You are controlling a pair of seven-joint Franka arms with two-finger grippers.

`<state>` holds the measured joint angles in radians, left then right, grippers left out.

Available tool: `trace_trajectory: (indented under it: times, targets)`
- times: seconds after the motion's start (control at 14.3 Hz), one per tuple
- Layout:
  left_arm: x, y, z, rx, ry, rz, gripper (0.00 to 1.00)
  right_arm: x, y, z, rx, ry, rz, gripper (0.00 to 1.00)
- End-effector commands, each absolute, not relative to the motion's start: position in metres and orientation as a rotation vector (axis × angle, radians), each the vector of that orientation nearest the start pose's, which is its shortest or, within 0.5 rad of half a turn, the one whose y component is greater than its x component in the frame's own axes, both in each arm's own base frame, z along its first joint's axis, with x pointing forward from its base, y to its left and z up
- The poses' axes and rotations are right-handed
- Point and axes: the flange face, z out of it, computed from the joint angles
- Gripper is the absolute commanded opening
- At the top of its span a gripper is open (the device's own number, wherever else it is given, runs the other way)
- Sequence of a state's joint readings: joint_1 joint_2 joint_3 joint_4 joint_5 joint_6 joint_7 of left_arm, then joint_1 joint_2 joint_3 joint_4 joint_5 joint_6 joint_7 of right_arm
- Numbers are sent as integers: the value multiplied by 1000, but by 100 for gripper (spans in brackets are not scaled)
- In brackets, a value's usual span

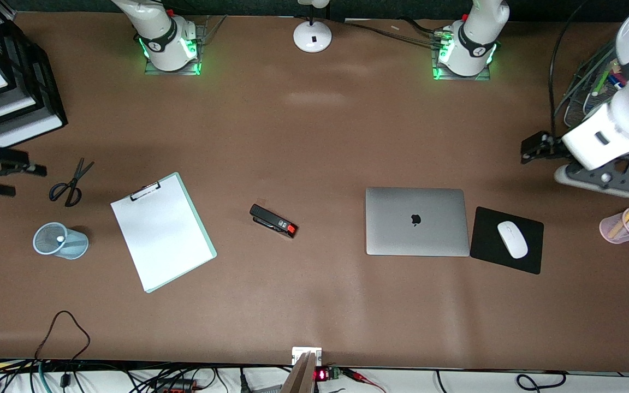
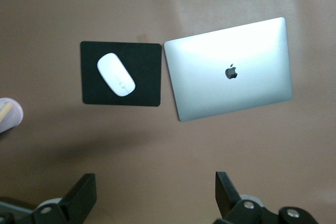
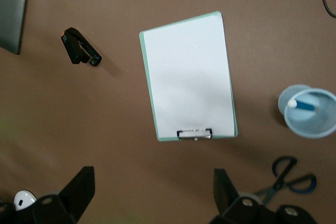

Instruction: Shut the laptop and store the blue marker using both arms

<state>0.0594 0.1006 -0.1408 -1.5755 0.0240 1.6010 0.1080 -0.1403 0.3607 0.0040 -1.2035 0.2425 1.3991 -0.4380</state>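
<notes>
Brown worktop (image 1: 314, 136) spreads wide under both arms, and on it the laptop (image 1: 417, 221) already lies flat with its lid down, apple logo up, toward the left arm's end of the worktop, touching or just beside the black mouse pad (image 1: 506, 240) that carries a white mouse (image 1: 512, 239). The blue marker (image 3: 303, 105) stands inside a pale-blue mesh cup (image 1: 59, 240) toward the right arm's end, white end showing at the cup's mouth — so judging by how things lie, both parts of the task look finished and this seems to be the closing step, with the arms drawn clear. The left hand (image 2: 155, 195) hangs high over the worktop near the mouse pad and laptop, its fingers well apart and holding nothing; the right hand (image 3: 152, 192) hangs over the worktop near the clipboard (image 1: 162, 238), fingers likewise apart and empty. Between clipboard and laptop lies a black stapler (image 1: 273, 221); scissors (image 1: 70, 183) rest near the mesh cup, and a pink cup (image 1: 625, 225) of other pens stands at the left arm's end. Nothing further seems called for beyond parking the arms — unless the cup is not the intended store.
</notes>
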Motion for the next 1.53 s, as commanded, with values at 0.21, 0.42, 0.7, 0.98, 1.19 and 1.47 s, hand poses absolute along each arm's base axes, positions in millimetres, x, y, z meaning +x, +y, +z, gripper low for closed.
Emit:
trace_trajectory:
  times: [0.21,0.42,0.7,0.98,1.19,1.47]
  targets:
    - [544,-23,579,-3128,186,-76,100,593,-7,599,-3021,-140,354,100]
    - [545,-15,579,-3125,181,-74,100,568,25,610,-3118,-13,363,100]
    - [551,-17,580,-3124,213,-43,100,541,25,617,-3166,-7,205,100]
    - [552,-22,580,-3126,224,-43,100,515,21,618,-3166,-4,-21,100]
    - [552,-26,584,-3126,236,-48,100,508,21,626,-3161,-11,-67,100]
    - [553,-27,586,-3127,236,-45,100,517,19,634,-3142,-22,-109,100]
